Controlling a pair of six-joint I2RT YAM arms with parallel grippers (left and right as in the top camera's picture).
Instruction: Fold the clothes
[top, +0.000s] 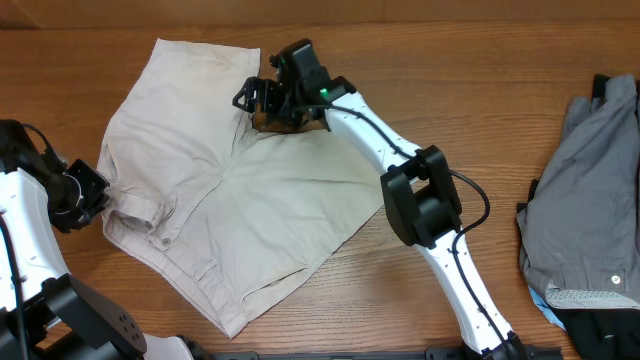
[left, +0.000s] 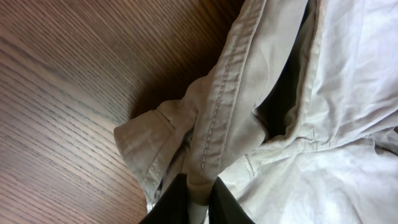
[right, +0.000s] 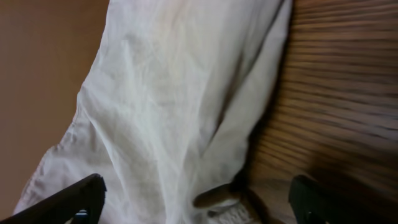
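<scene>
One grey garment (top: 590, 180) at 3 o'clock | my left gripper (top: 100, 195) clamps shorts (top: 220, 200) waistband at 9 | right gripper (top: 262, 103) spread at 12

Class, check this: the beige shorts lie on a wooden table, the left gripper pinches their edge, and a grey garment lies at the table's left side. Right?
Not quite. The overhead view shows the grey garment at the right side of the table. The shorts do lie on the table, the left gripper pinching their edge.
</scene>
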